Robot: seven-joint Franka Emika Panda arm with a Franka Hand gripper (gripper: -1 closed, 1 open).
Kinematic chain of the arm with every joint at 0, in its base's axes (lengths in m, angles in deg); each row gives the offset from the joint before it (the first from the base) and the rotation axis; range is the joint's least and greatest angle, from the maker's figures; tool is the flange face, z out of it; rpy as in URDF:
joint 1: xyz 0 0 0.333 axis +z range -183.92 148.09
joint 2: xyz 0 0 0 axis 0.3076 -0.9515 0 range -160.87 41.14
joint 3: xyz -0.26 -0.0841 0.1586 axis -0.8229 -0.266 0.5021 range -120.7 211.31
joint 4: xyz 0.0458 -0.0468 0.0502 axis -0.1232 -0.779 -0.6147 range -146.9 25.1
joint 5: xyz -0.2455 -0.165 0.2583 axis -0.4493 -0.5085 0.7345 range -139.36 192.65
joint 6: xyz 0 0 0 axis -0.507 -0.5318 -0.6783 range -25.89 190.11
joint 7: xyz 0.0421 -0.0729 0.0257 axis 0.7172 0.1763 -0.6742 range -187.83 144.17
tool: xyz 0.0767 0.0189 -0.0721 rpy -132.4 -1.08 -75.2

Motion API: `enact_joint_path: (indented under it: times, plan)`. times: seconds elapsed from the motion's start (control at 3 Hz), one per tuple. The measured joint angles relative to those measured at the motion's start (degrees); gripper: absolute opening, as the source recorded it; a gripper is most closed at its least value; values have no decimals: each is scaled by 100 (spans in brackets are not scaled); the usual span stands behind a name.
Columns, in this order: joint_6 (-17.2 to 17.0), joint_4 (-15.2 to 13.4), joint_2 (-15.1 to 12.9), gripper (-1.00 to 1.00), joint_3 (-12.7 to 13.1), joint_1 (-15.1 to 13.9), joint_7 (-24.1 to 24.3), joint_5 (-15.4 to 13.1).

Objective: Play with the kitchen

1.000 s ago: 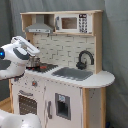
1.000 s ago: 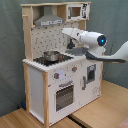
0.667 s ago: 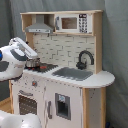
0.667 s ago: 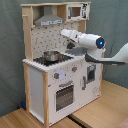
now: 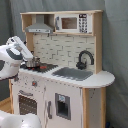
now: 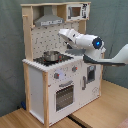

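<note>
Grey curtain is seen behind everything, and the kitchen (image 5: 60,75) is set upright in front of it on a wooden floor (image 6: 100,110) in both exterior views. The white arm (image 6: 82,40) is reached over the stove. A small metal pot (image 6: 50,55) is seen on the hob. The claw is open.

kitchen (image 5: 65,75): one
robot arm (image 6: 82,40): one
metal pot (image 6: 50,55): one
faucet (image 5: 85,59): one
sink (image 5: 74,73): one
microwave (image 5: 74,23): one
oven door (image 6: 64,96): one
</note>
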Motion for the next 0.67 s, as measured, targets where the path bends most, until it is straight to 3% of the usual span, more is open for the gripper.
enact_joint_path:
  times: [0.67]
  plan:
    - [-1010,425,0,100,305,37,721,6]
